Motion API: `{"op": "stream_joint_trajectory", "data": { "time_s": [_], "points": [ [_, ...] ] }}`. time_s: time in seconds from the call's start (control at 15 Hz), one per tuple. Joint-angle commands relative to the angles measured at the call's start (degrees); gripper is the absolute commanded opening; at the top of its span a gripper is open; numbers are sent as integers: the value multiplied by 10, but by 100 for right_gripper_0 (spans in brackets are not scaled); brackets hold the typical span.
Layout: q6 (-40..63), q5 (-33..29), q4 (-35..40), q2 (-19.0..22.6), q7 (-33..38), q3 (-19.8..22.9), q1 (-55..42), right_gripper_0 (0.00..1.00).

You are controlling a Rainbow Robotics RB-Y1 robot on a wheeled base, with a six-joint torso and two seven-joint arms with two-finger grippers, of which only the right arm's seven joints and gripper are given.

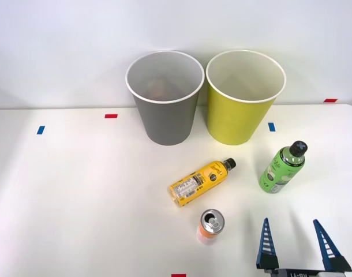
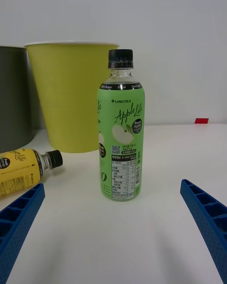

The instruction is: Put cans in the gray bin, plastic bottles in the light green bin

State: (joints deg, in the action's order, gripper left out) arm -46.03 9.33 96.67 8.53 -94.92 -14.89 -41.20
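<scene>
The bright green plastic bottle with a black cap and white markings stands upright on the white table, straight ahead of the right gripper and a little to its left, apart from it. The blue ribbed fingers are spread wide with nothing between them.

Working left to right from the gripper's far left: the tall gray tapered bin with a white rim stands well ahead, and something dim seems to lie at its bottom, though I cannot tell what. The yellow plastic bottle with a white printed label lies on its side, ahead and to the left. The small orange-and-white can with a silver pull-tab top stands just to the left of the fingers. The yellow-green tapered bin sits beyond the green bottle.

The risks, as I judge them: the green bottle is tall and narrow, so a finger that meets it off-centre could tip it over and set it rolling. The can is close beside the left finger, and a sideways drift there could knock it. The two bins nearly touch, so a careless release might land in the wrong one.

The front view gives the can, both bin mouths and the whole layout. The right wrist view adds the green bottle's label and shows it centred between the fingers, with the yellow bottle's cap pointing towards it.
</scene>
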Motion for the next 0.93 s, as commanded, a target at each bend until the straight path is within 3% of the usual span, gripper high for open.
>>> {"op": "stream_joint_trajectory", "data": {
  "time_s": [0.07, 0.47, 0.93],
  "points": [
    [36, 16, 0, -8, 3, 13, 45, 100],
    [112, 38, 0, -36, 6, 50, 124, 100],
    [182, 42, 0, -26, 3, 75, 196, 100]
  ]
}}
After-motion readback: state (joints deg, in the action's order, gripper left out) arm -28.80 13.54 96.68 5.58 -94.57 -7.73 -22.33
